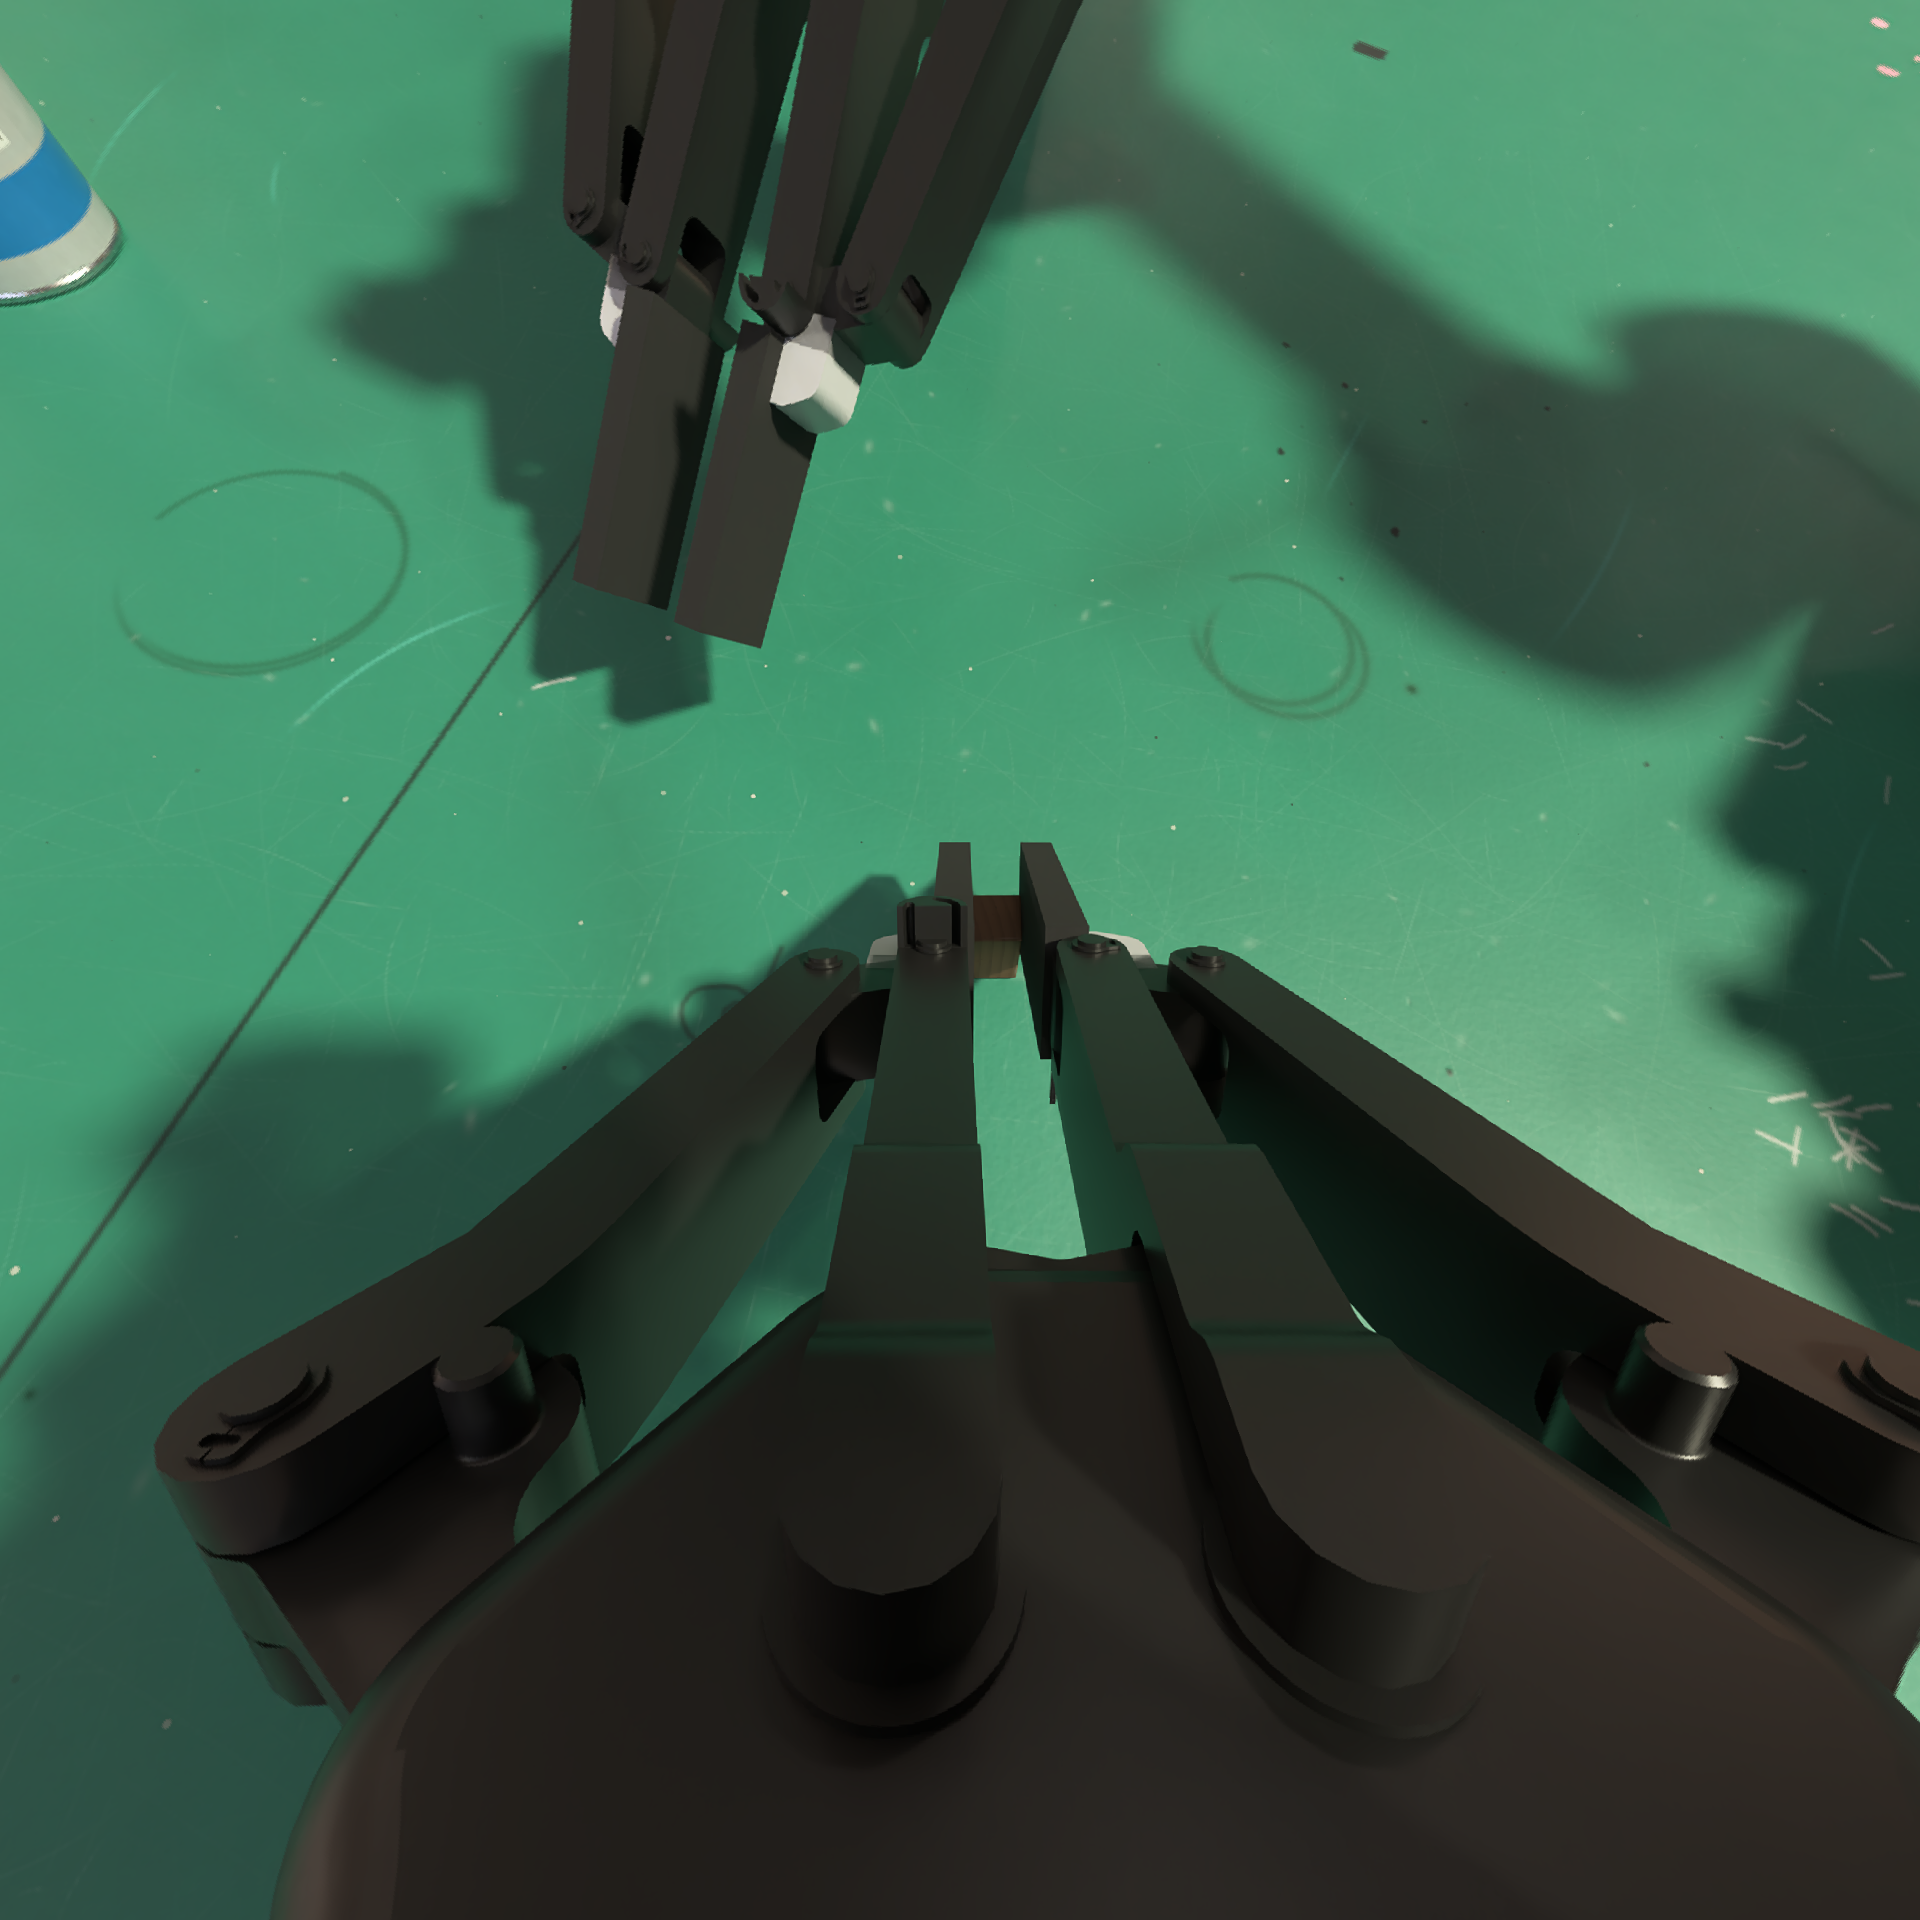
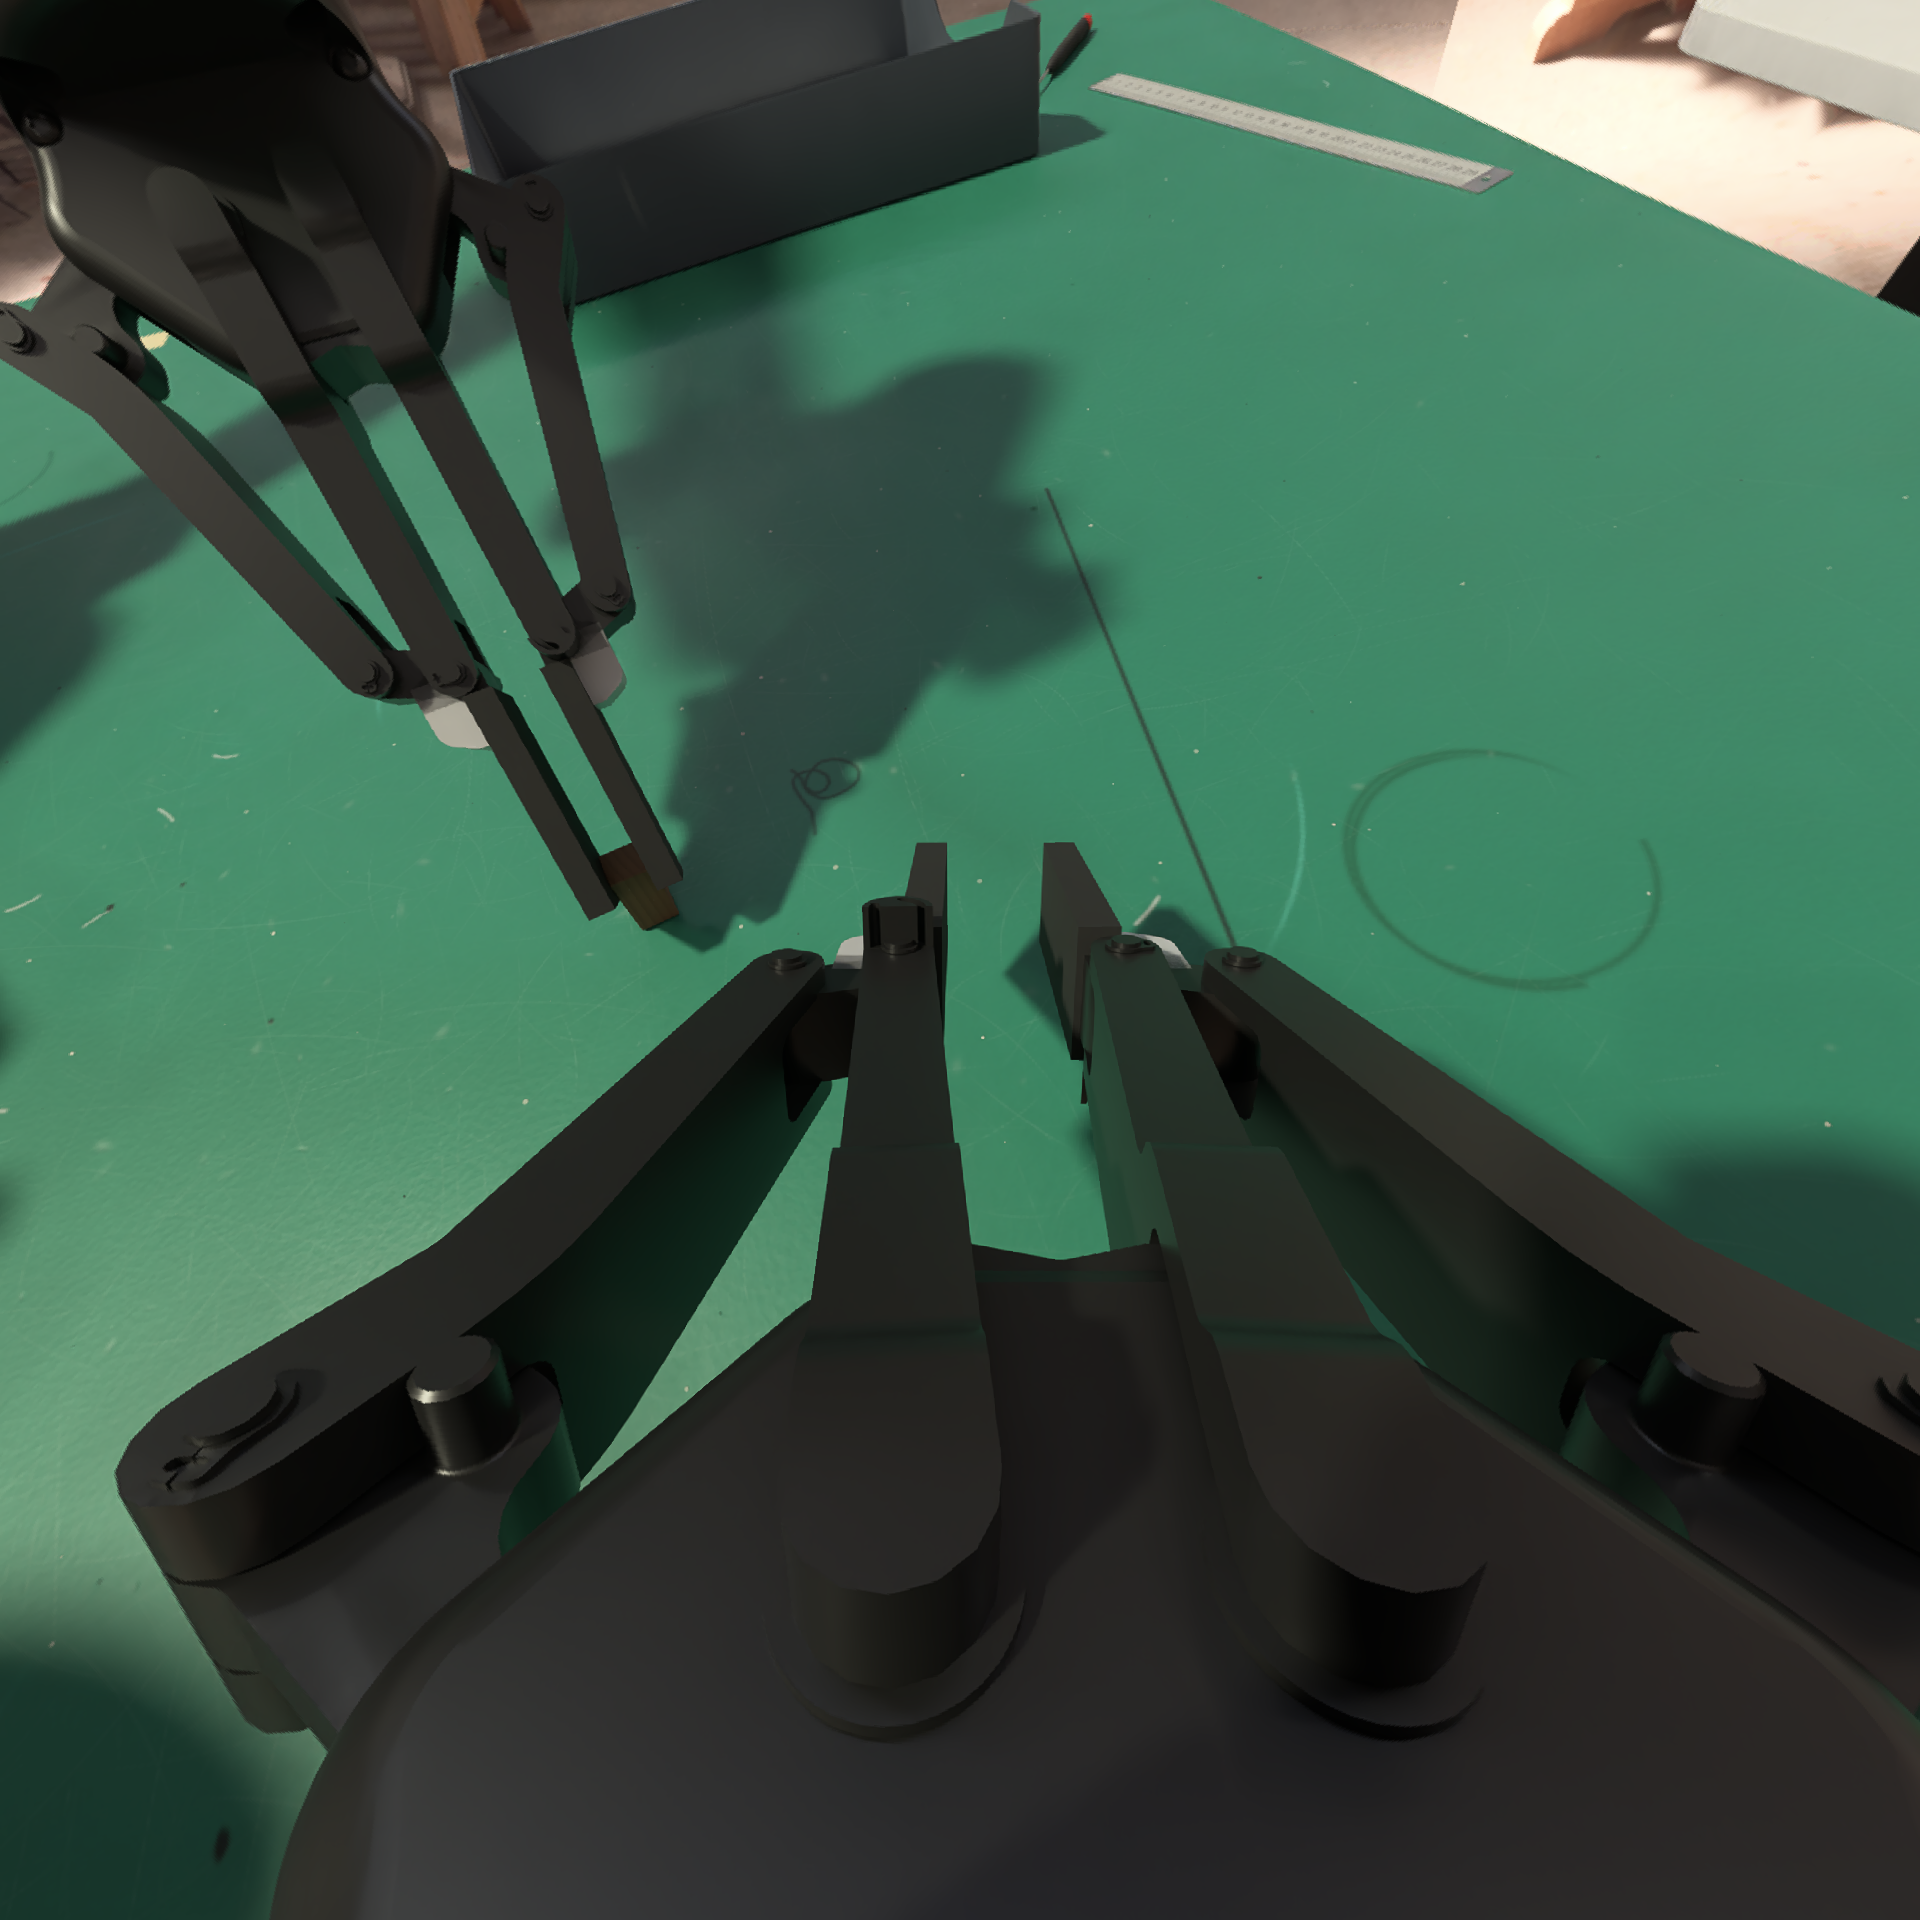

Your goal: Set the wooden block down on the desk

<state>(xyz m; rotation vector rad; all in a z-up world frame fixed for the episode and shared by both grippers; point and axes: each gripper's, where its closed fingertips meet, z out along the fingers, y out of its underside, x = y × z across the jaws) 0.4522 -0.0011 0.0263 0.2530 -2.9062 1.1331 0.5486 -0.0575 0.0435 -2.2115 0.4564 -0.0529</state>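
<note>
The small wooden block (image 1: 995, 935) is pinched between the fingers of my left gripper (image 1: 995, 862). In the right wrist view the left gripper (image 2: 632, 896) reaches down at the left. It holds the block (image 2: 646, 902) at its fingertips, at or just above the green desk (image 2: 1351, 468); the block's shadow meets its base. My right gripper (image 2: 992, 868) is empty, its fingers slightly apart, low over the desk just right of the block. It also shows in the left wrist view (image 1: 673, 615), hanging beyond the block.
A grey open box (image 2: 748, 156) stands at the back of the desk. A steel ruler (image 2: 1299, 130) and a red-tipped tool (image 2: 1070, 42) lie near the far edge. A blue and white can (image 1: 42, 197) stands off to the left.
</note>
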